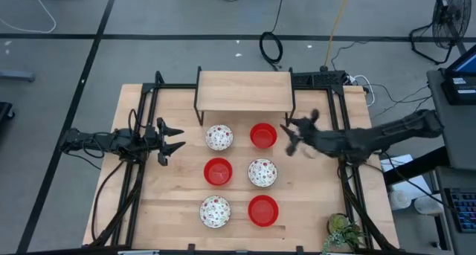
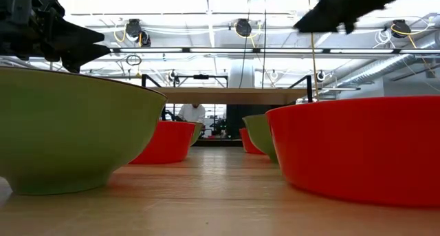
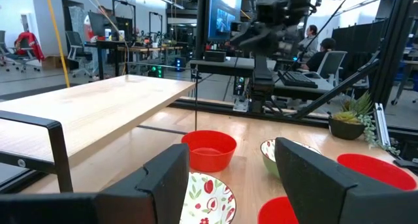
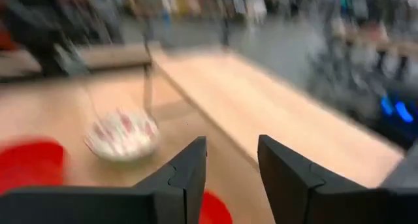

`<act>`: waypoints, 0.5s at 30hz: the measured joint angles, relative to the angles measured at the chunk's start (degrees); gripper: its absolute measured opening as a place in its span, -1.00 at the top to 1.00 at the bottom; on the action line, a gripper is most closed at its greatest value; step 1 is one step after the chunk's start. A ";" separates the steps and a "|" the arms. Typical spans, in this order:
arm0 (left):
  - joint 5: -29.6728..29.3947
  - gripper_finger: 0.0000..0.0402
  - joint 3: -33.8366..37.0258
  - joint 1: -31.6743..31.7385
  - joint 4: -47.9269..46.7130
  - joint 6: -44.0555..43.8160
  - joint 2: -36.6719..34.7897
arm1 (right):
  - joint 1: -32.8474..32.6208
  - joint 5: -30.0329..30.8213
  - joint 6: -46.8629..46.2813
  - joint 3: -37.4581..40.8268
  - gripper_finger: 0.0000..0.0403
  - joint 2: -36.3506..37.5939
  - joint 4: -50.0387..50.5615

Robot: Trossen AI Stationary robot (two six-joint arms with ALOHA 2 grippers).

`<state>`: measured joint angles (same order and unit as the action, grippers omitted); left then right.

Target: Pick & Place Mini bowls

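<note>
Pale wood tabletop (image 1: 149,210) carries six mini bowls in a grid of two columns and three rows, just in front of a low wooden shelf (image 1: 244,90) at the far edge. Three are red: far right (image 1: 263,135), middle left (image 1: 218,171) and near right (image 1: 262,210). Three are white with red speckles: far left (image 1: 219,137), middle right (image 1: 262,172) and near left (image 1: 214,212). The right gripper (image 1: 292,137) hangs just right of the far red bowl, above the table and touching nothing, its fingers spread with a clear gap between them and nothing held. The left gripper (image 1: 173,138) waits well left of the far speckled bowl, its fingers likewise wide apart and empty. A small potted plant (image 1: 342,231) stands at the near right corner.
</note>
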<state>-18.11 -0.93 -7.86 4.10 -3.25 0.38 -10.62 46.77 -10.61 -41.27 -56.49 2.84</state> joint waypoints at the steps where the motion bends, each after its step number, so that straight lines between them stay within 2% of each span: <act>1: 0.00 -0.14 0.00 0.00 0.00 0.01 -0.02 | 1.86 -1.97 -5.38 -4.04 0.37 -3.78 6.51; 3: 0.00 -0.14 0.00 0.01 0.00 0.01 -0.02 | 5.72 -8.91 -16.71 -11.13 0.34 -10.45 18.44; 5: 0.00 -0.14 0.00 0.02 0.00 0.00 -0.02 | 9.50 -17.91 -23.56 -16.02 0.28 -16.34 27.19; 7: 0.02 -0.14 0.00 0.02 0.00 0.02 -0.02 | 12.88 -27.28 -26.27 -18.39 0.21 -21.18 30.88; 10: 0.00 -0.14 0.00 0.02 0.00 0.02 -0.01 | 16.59 -38.31 -28.63 -19.05 0.08 -25.87 30.07; 12: 0.00 -0.14 0.00 0.00 0.00 0.00 -0.02 | 17.96 -41.93 -30.77 -19.10 0.02 -28.25 29.50; 15: 0.00 -0.14 0.00 0.01 0.00 0.00 -0.02 | 18.58 -42.11 -32.20 -18.08 -0.03 -30.66 29.07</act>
<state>-18.11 -0.93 -7.85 4.10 -3.25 0.36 7.96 4.66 -42.81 -59.35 -87.15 31.90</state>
